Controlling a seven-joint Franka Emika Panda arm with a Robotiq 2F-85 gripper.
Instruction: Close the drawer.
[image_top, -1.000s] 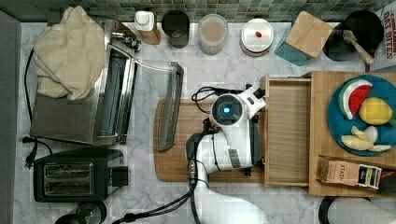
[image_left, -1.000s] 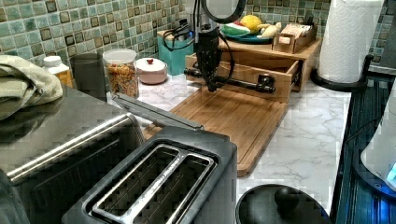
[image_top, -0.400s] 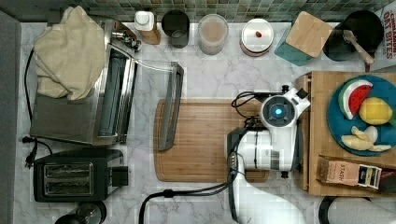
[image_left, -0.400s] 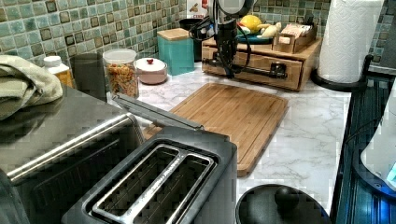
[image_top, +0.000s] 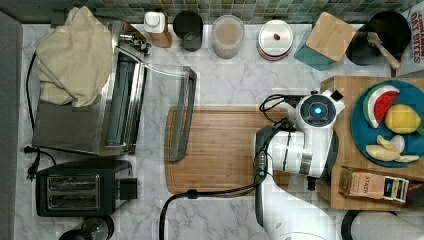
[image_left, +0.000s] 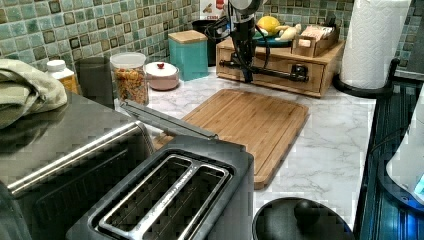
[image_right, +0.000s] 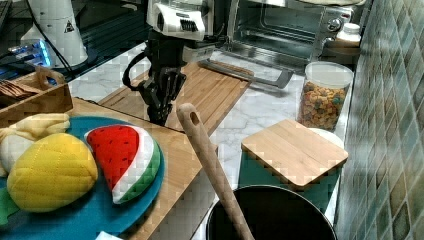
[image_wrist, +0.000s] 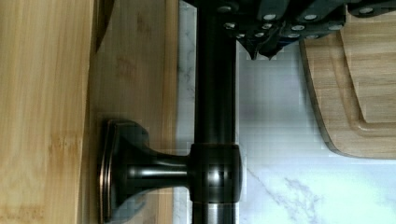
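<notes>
The bamboo drawer (image_left: 276, 78) sits pushed in, its front panel flush with the wooden stand that carries the fruit plate. Its black bar handle (image_left: 272, 73) runs across the front on two posts. In the wrist view the handle bar (image_wrist: 215, 116) and one post stand just off the drawer's front panel (image_wrist: 135, 79). My gripper (image_left: 247, 76) hangs straight down against the bar on the side away from the drawer, fingers (image_wrist: 261, 44) shut together with nothing between them. In the right view the gripper (image_right: 160, 118) is at the stand's edge. From the top view my arm (image_top: 316, 111) covers the drawer front.
A wooden cutting board (image_top: 220, 150) lies in front of the drawer. The toaster oven's door (image_top: 182, 115) hangs open onto the board's edge nearest the oven. A toaster (image_top: 75, 187), jars and a teal canister (image_left: 189, 50) line the counter. A paper towel roll (image_left: 375, 40) stands beside the stand.
The drawer has slid from pulled out over the cutting board to fully in. My gripper moved with the handle toward the top view's right.
</notes>
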